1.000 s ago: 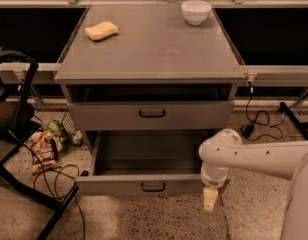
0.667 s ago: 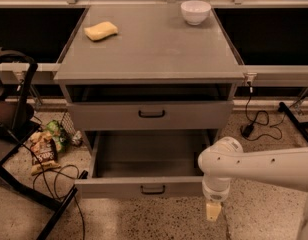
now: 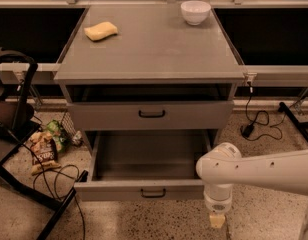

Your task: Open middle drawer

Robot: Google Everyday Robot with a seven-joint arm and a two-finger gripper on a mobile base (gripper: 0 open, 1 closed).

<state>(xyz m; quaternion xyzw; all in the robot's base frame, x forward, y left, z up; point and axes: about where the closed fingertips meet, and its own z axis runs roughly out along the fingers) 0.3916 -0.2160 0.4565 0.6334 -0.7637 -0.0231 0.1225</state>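
Observation:
The middle drawer (image 3: 119,190) is the wide grey one with a low flat front and a small black bar handle (image 3: 154,193). It stands pulled out from the cabinet, showing its shallow grey inside (image 3: 149,154). Above it, the taller-fronted grey drawer (image 3: 194,115) is closed. My gripper (image 3: 217,220) hangs from the white arm (image 3: 254,171), points down at the floor, and sits just in front of the open drawer's right front corner. It is clear of the handle.
The cabinet top (image 3: 154,49) carries a yellow sponge (image 3: 100,30) and a white bowl (image 3: 195,11). On the floor at the left are a black chair frame (image 3: 19,114), cables and a snack bag (image 3: 43,146). At the right are a cable (image 3: 254,121) and a black stand leg (image 3: 296,124).
My gripper and wrist have moved toward the camera, away from the drawer front. The middle drawer sits slightly further out than before.

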